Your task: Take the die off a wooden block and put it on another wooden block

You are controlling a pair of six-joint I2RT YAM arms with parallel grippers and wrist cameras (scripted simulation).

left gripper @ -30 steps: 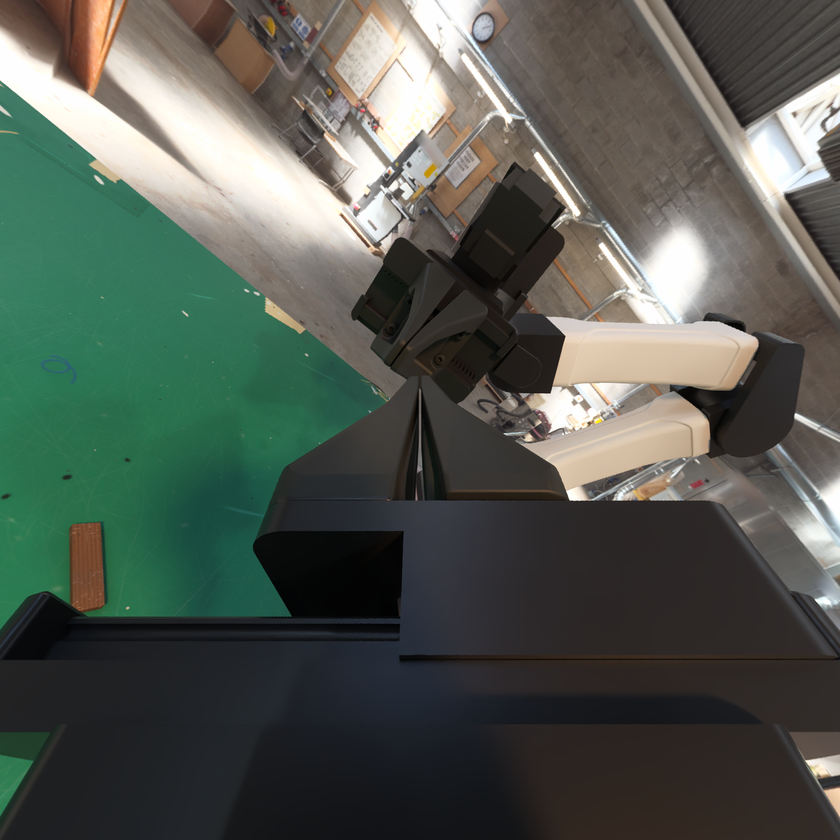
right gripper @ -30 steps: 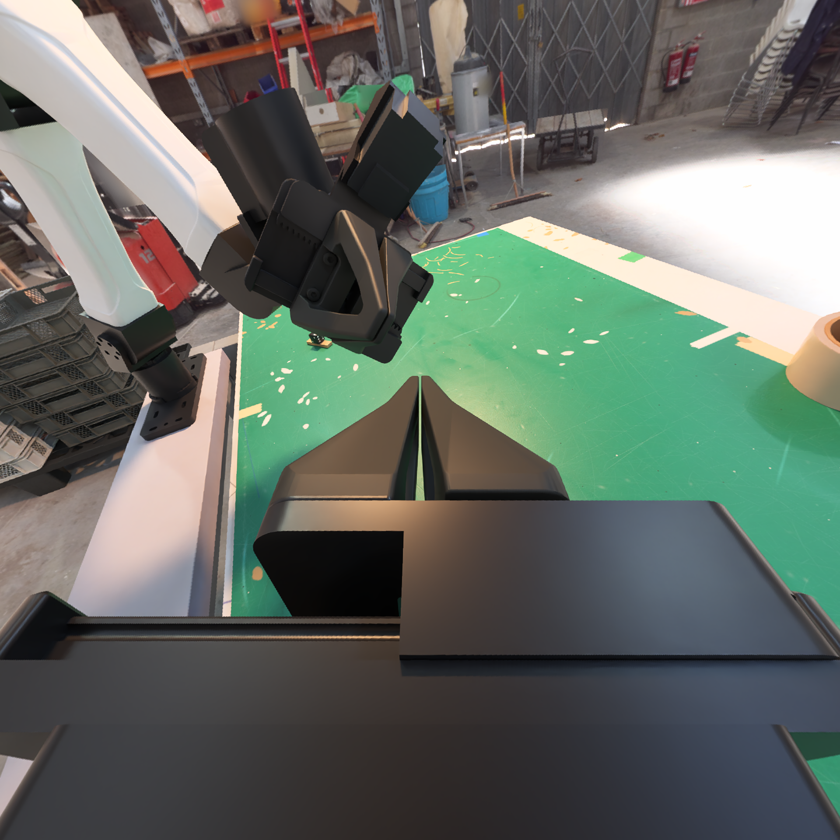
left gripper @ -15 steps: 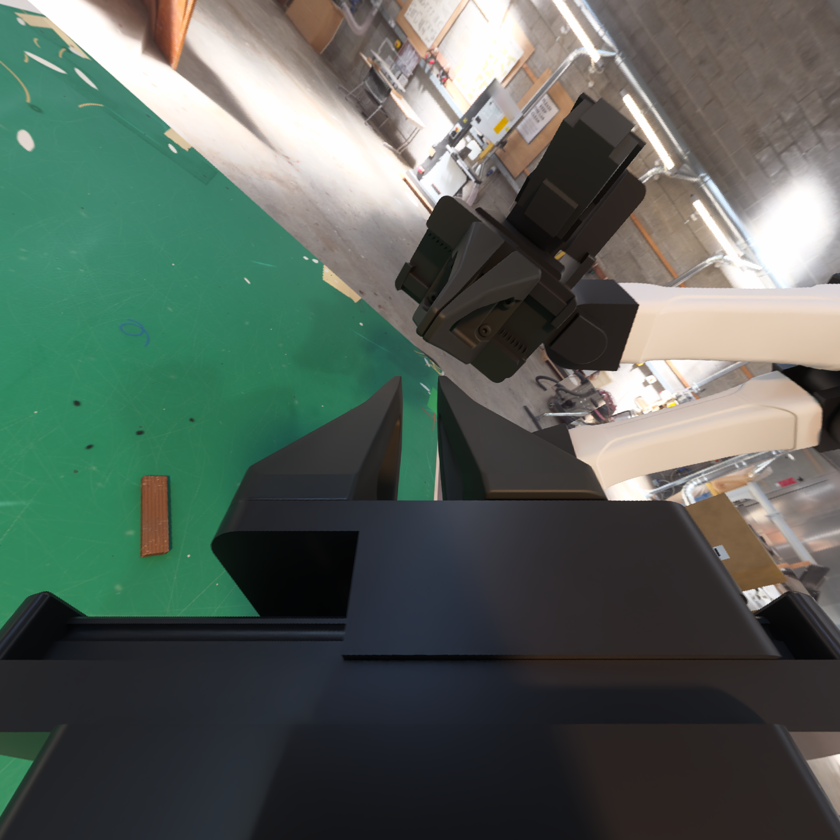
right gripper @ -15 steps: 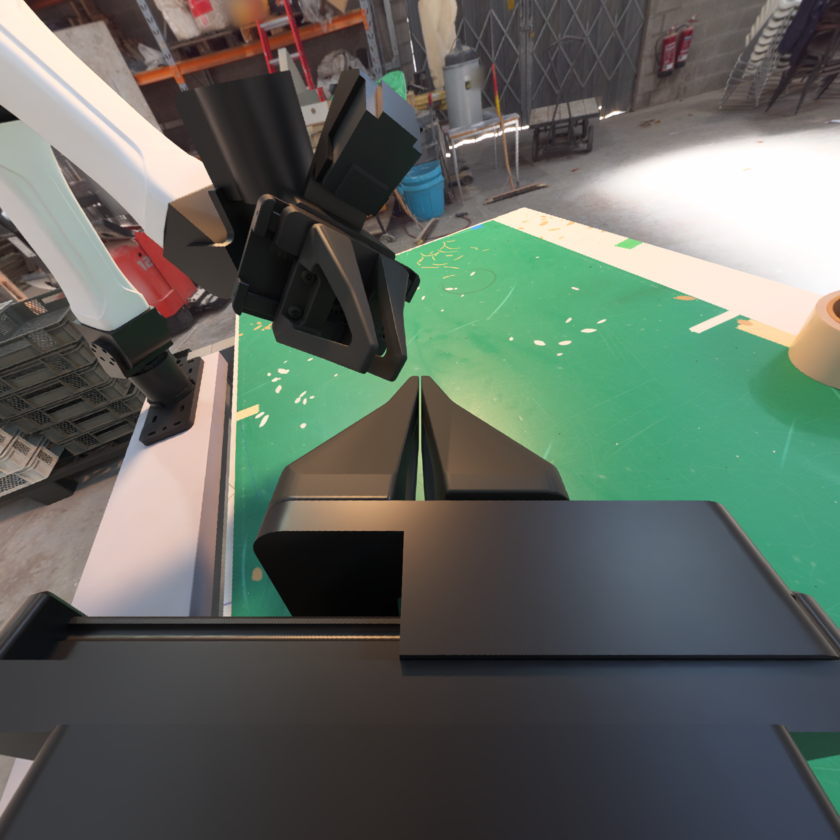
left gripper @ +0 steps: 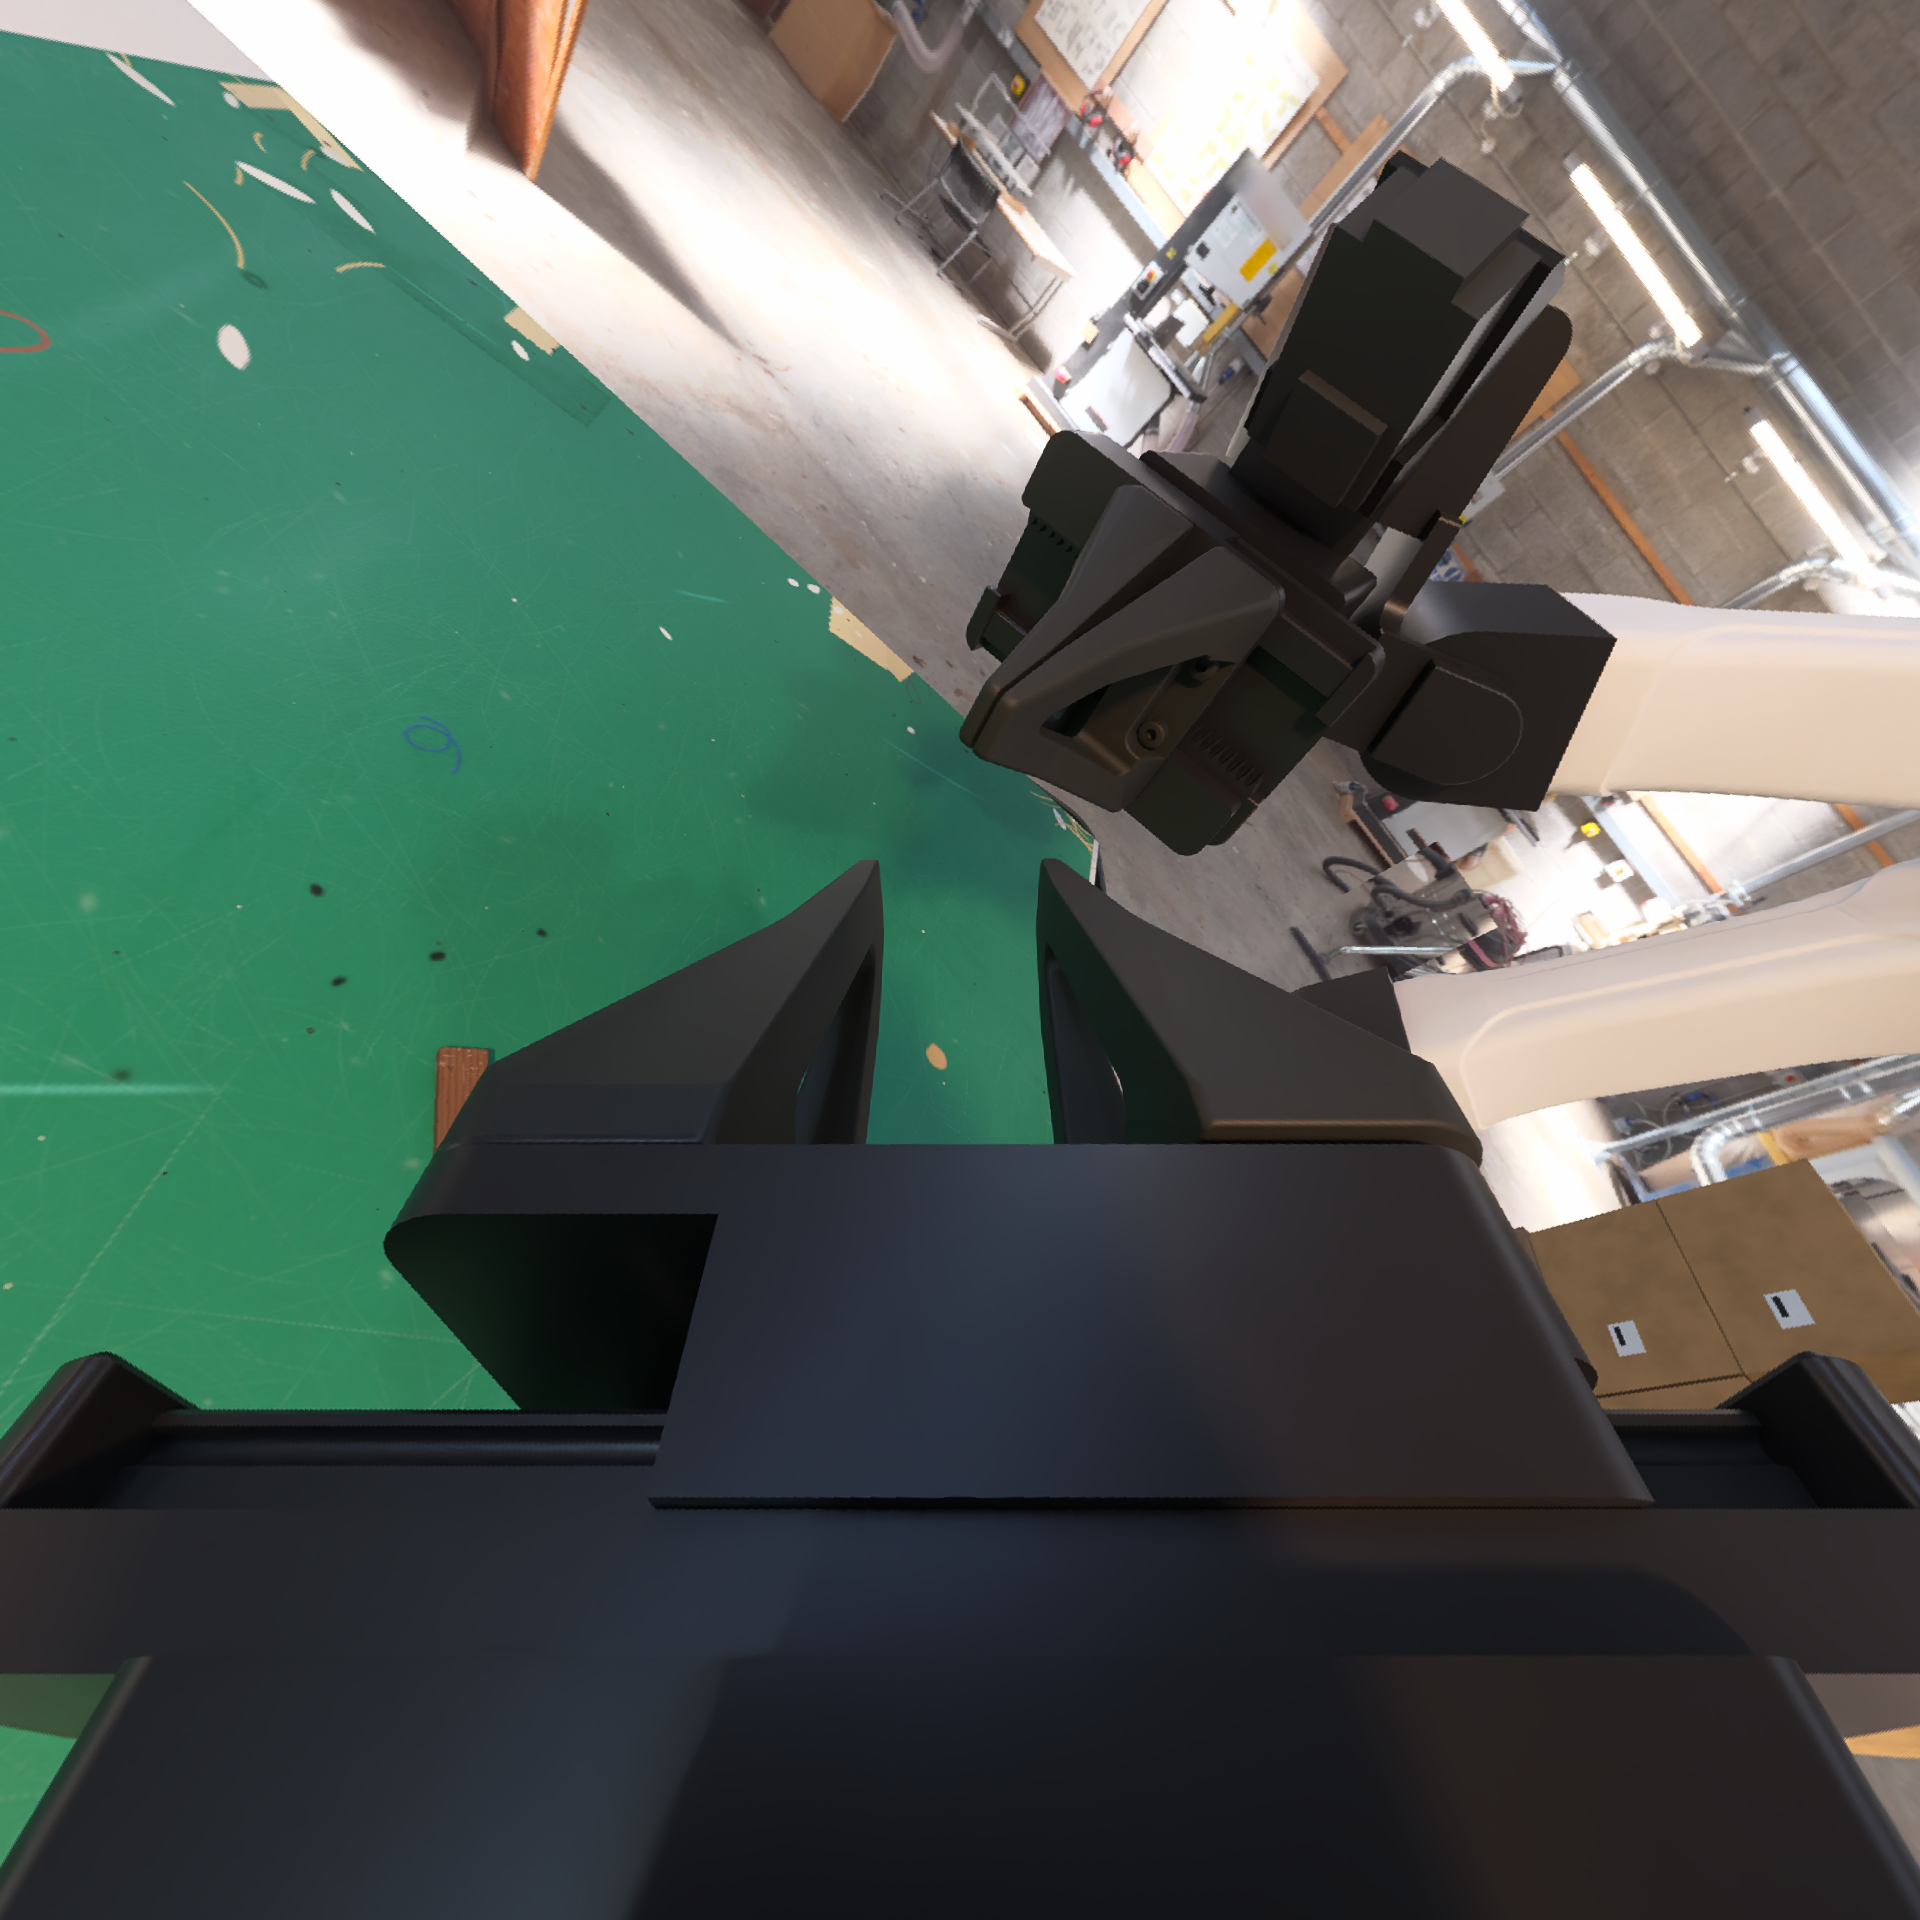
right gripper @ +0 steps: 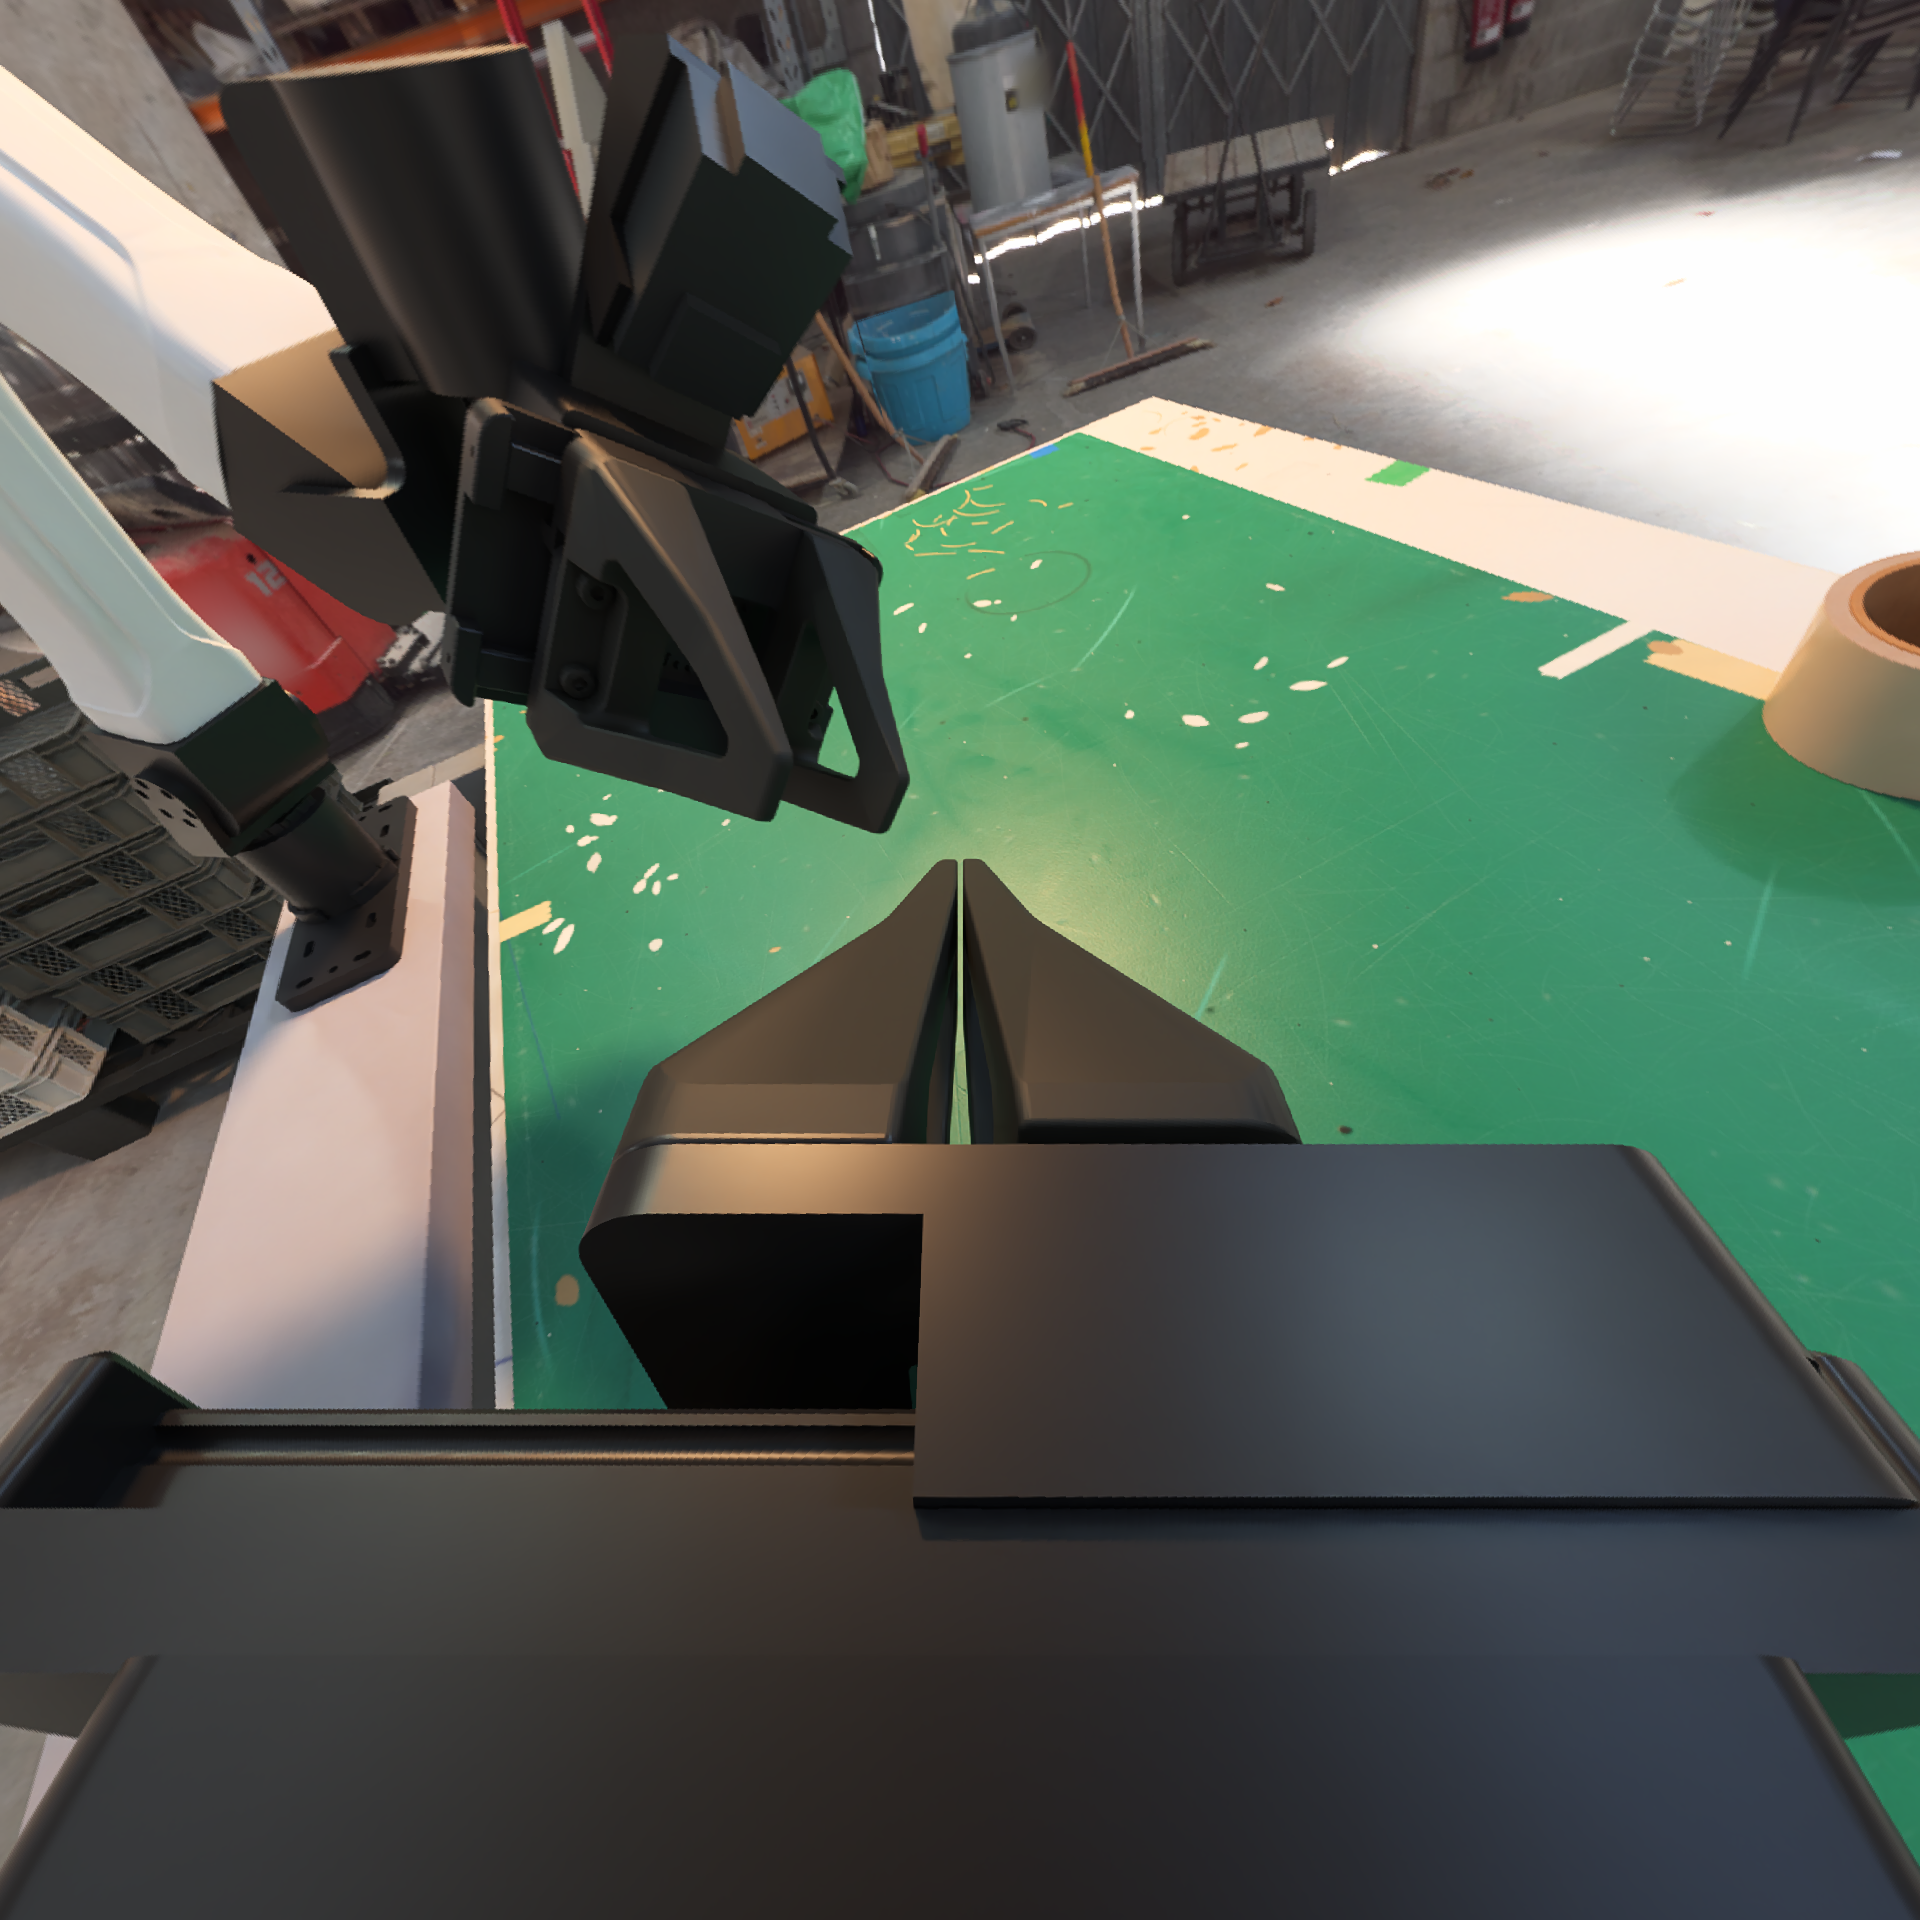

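My left gripper is open and empty above the green table. A brown wooden block lies flat on the table, partly hidden behind my left finger. My right gripper is shut with nothing between its fingers, also above the table. The right gripper shows in the left wrist view, high and to the right. The left gripper shows in the right wrist view, up and to the left. No die is in view.
A roll of tan tape stands at the table's right edge. The left arm's base is bolted to the white strip at the table's left. Cardboard boxes stand off the table.
My left gripper has opened from shut and has swung across the table, so the wooden block now shows nearer its left finger in the left wrist view. The right gripper stayed shut and barely moved.
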